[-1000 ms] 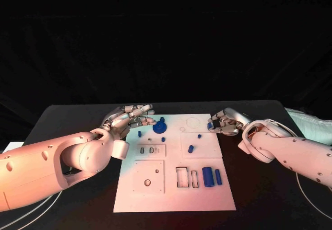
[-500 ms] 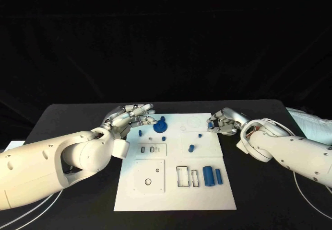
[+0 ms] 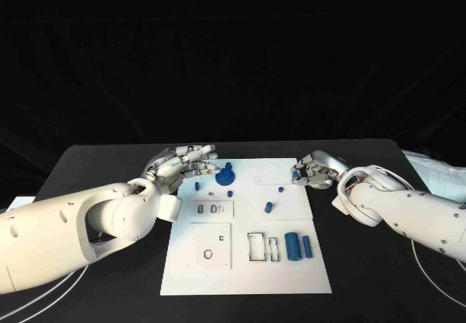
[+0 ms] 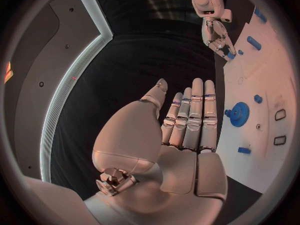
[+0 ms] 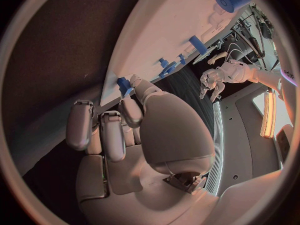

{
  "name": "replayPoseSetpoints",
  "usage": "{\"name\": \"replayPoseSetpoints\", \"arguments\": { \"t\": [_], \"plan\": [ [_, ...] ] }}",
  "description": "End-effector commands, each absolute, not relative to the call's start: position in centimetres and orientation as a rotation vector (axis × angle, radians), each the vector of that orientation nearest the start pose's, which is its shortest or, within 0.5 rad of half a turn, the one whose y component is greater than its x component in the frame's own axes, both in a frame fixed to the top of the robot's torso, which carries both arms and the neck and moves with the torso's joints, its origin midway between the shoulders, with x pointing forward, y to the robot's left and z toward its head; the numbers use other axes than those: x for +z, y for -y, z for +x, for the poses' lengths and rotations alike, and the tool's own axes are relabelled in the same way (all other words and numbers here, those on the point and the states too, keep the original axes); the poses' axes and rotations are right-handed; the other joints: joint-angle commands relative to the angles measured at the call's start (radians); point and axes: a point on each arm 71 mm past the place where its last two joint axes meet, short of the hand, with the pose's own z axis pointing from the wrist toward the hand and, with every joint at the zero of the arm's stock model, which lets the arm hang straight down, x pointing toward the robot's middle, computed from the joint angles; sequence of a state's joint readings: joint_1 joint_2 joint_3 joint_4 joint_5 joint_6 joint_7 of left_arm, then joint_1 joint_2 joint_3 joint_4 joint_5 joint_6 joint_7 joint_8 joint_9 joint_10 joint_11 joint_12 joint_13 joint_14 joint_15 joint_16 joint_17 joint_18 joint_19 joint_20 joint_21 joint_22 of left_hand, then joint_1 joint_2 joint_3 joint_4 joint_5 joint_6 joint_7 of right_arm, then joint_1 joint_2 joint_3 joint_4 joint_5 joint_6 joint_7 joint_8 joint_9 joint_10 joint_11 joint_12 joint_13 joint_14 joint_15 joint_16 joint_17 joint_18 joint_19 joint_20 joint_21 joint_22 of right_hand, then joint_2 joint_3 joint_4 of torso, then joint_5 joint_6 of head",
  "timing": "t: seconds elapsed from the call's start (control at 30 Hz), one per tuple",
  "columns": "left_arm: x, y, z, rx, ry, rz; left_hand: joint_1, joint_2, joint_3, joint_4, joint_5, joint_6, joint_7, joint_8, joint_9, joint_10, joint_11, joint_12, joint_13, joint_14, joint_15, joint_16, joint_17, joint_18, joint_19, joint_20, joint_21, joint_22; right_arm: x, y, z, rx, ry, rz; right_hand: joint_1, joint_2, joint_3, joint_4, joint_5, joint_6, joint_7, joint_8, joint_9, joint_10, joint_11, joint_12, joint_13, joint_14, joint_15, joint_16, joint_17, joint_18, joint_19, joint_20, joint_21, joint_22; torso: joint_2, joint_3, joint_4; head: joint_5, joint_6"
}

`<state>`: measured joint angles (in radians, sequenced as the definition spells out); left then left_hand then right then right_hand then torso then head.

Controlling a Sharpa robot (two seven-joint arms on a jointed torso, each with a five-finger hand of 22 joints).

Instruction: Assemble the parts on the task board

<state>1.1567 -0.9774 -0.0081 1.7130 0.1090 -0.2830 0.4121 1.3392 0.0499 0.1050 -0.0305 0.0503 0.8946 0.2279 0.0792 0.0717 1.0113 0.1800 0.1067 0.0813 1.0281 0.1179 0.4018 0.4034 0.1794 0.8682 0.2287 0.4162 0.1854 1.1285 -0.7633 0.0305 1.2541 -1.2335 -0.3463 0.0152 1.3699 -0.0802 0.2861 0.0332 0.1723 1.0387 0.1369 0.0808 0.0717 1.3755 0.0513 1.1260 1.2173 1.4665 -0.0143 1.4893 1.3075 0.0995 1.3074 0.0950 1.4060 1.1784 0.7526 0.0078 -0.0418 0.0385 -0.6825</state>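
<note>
Head view: the task board (image 3: 243, 269) is lying lengthwise away from the robot in the middle of the black table (image 3: 97, 161), with both hands sitting at its far corners. The left hand (image 3: 182, 165) is hovering just off the board's far left edge, fingers apart and carrying nothing; the blue gear (image 3: 225, 177) is standing on the board just beside those fingers, toward the board's middle. The right hand (image 3: 316, 171) is at the far right edge, fingers curled around a small blue part (image 3: 296, 176) at its fingertips, which looks pinched. Two blue cylinders (image 3: 298, 247) are lying near the close right corner, long axes running along the board's length, next to empty rectangular slots (image 3: 256, 247). Open black table is lying on both sides for withdrawing. Left wrist view: the left hand (image 4: 187, 130) is extending its fingers straight and side by side, thumb apart, empty, over dark table; the gear (image 4: 238, 113) is lying to the right of the fingers on the board (image 4: 262, 85). Right wrist view: the right hand (image 5: 119, 135) is pressing thumb and a finger on the small blue part (image 5: 124, 85) at the board's edge (image 5: 162, 30). Judgement: the right hand is nearer any slot on its side, and its held part likely goes inward from that edge.
</note>
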Motion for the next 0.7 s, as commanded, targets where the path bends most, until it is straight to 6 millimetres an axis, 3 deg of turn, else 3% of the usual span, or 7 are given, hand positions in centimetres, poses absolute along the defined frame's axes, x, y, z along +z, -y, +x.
{"name": "replayPoseSetpoints", "arguments": {
  "t": [0.03,0.7],
  "plan": [
    [-17.09,-21.66,44.85,-1.691,-1.4,-1.247,-0.001,0.008,-0.002,-0.004,0.001,-0.004,0.01,-0.004,0.001,-0.004,-0.002,0.005,-0.001,-0.007,0.001,-0.006,0.0,0.002,-0.007,0.0,-0.004,-0.001,-21.26,24.35,52.73,0.661,-1.672,0.126,0.001,0.012,0.006,0.001,-0.007,0.009,0.0,0.006,0.002,0.005,-0.004,0.003,0.001,0.075,-0.007,0.003,0.123,-0.02,0.008,-0.003,0.005,0.002,0.0,0.0004,-0.0001,-0.001,-0.001],
    [-17.07,-21.64,44.77,-1.691,-1.402,-1.247,-0.001,0.008,-0.002,-0.004,0.001,-0.004,0.01,-0.004,0.001,-0.004,-0.002,0.005,-0.001,-0.007,0.001,-0.006,0.0,0.002,-0.007,0.0,-0.004,-0.001,-21.52,24.62,52.96,0.613,-1.691,0.095,-0.016,-0.007,-0.004,-0.001,-0.02,-0.004,0.005,-0.009,-0.004,-0.001,-0.001,-0.009,-0.006,0.073,-0.006,0.0,0.118,-0.02,0.008,-0.004,0.004,0.003,0.001,0.0015,0.0,-0.001,-0.004]
  ]
}}
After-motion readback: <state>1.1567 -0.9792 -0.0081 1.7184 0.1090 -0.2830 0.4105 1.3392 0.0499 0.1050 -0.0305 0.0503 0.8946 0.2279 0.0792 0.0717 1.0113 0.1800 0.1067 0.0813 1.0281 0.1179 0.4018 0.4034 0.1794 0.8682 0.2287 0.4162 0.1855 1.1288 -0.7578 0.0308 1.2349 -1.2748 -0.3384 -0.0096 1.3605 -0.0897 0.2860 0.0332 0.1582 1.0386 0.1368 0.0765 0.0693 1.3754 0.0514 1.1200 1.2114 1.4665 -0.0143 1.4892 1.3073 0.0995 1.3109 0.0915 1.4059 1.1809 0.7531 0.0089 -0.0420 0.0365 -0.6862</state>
